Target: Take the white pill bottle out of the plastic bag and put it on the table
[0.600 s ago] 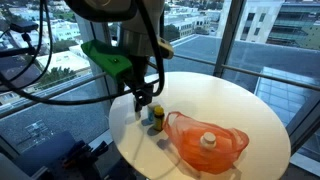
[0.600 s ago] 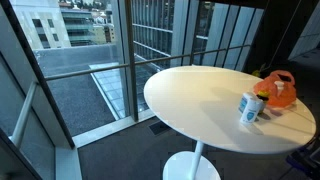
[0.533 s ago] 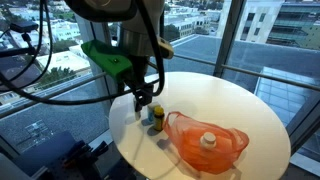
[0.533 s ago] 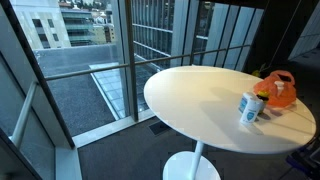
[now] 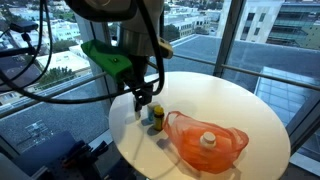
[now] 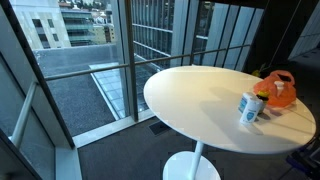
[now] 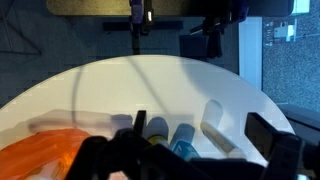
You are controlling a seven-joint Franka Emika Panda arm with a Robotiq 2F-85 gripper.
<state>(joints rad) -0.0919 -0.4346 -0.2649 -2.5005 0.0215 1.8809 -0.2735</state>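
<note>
- Hovering well above a cluster of small bottles (image 5: 156, 116), the Franka arm's gripper (image 5: 144, 101) hangs released, fingers spread and holding nothing, at about 9 o'clock on the round white surface (image 5: 225, 95) in an exterior view
- White pill bottle (image 5: 208, 141) sits inside the orange see-through plastic bag (image 5: 228, 150), which lies at about 5 o'clock on the surface, near the small bottles and apart from the gripper
- Seen from the wrist view, the dark, blurred fingers (image 7: 278, 148) stand wide apart at 6 o'clock of the frame with the small bottles between them; a corner of the plastic bag shows at 7 o'clock
- From across the room in an exterior view, the plastic bag (image 6: 280, 90) rests at the 3 o'clock edge of the frame, with a white-and-blue container (image 6: 249, 107) just beside it at its 8 o'clock; the white pill bottle can be made out from there
- Floor-to-ceiling windows (image 6: 80, 70) and city buildings fill the background in both exterior views
</note>
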